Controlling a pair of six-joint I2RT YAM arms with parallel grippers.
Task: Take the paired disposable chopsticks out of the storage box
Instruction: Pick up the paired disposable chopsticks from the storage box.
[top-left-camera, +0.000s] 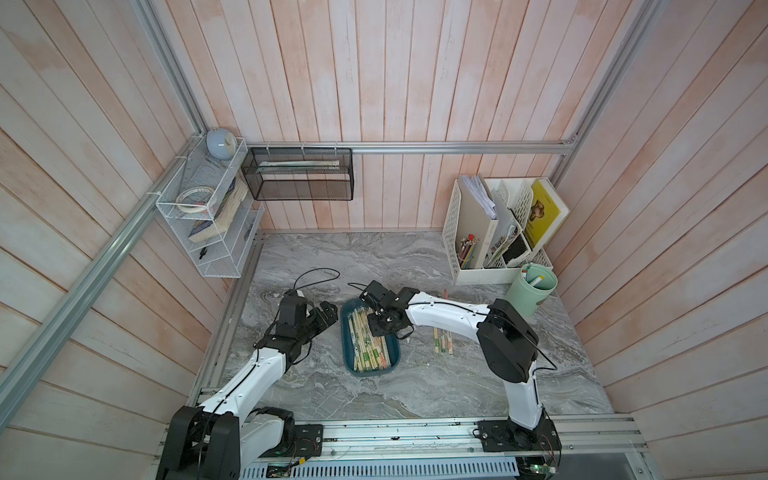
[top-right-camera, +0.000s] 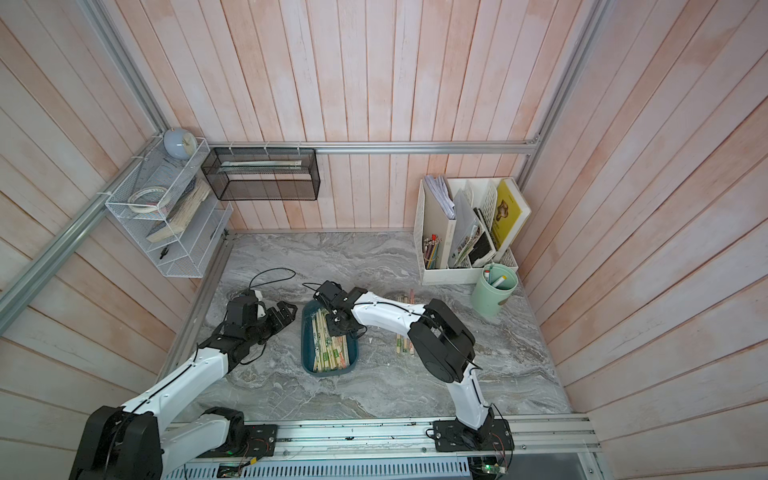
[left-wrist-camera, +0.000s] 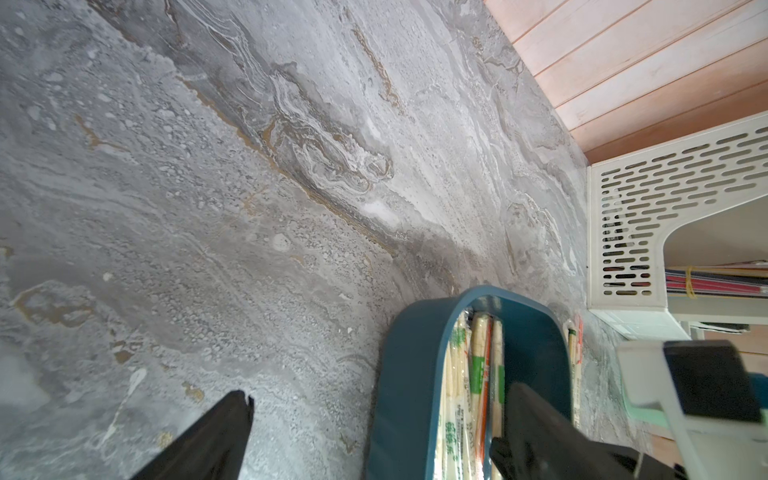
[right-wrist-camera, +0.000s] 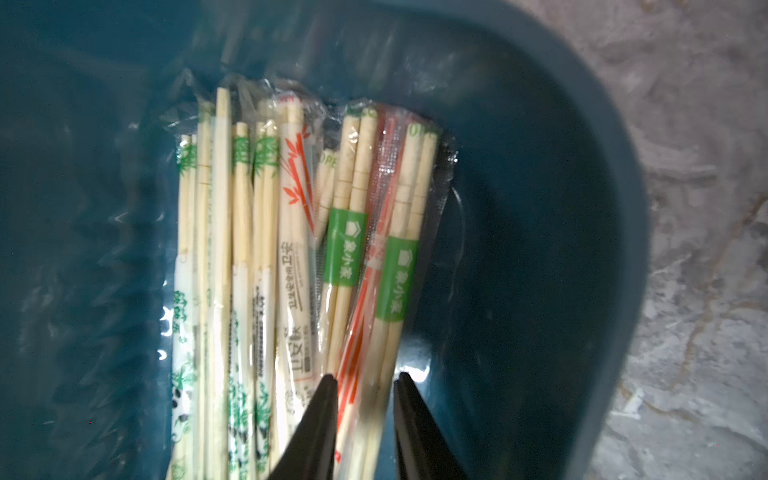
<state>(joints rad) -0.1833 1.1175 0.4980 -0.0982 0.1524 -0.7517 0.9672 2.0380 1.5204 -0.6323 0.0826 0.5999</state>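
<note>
The storage box (top-left-camera: 345, 345) is a dark teal tray in mid-table, holding several paired disposable chopsticks (top-left-camera: 368, 349) in clear sleeves. My right gripper (top-left-camera: 376, 322) reaches down into its far end. In the right wrist view the right gripper (right-wrist-camera: 365, 380) is open only narrowly. Its black fingers straddle a green-banded pair (right-wrist-camera: 397, 282) and a red-striped sleeve (right-wrist-camera: 376, 249) at the pile's edge, against the box floor (right-wrist-camera: 582, 208). My left gripper (top-left-camera: 328, 313) hovers wide open just left of the box, both fingers above the marble.
A few sleeved chopstick pairs (top-left-camera: 441, 345) lie on the marble right of the box, under my right arm. A white file organiser (top-left-camera: 494, 232) and a green cup (top-left-camera: 534, 289) stand at the back right. A black mesh basket (top-left-camera: 299, 174) and a white wire shelf (top-left-camera: 203, 216) hang on the walls.
</note>
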